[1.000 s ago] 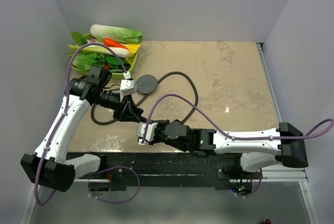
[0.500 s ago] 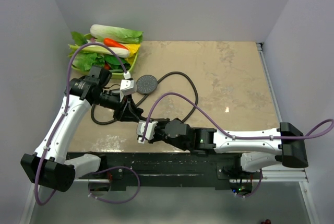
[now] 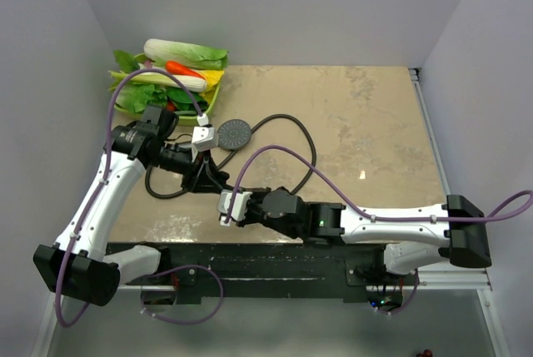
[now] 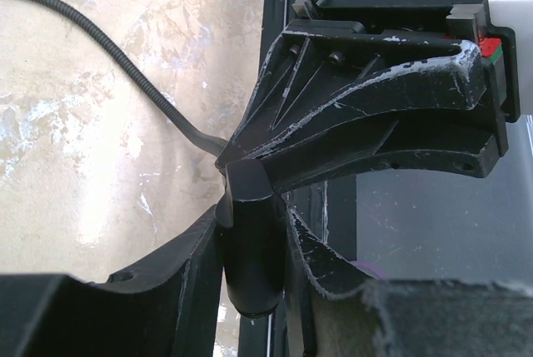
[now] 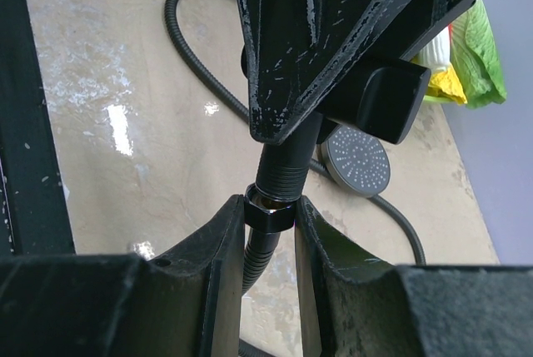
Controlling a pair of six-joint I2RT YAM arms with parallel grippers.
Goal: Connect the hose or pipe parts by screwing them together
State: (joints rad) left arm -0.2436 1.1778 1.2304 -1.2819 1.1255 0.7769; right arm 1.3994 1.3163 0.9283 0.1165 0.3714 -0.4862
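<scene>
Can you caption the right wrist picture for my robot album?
Right fingers pinch the thin dark flexible hose's end nut just below the black threaded fitting held by the left fingers.

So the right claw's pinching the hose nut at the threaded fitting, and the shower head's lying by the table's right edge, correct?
Wrong side: the top view shows the shower head lying left of centre, near the vegetables. The right claw does pinch the hose nut at the threaded fitting.
</scene>
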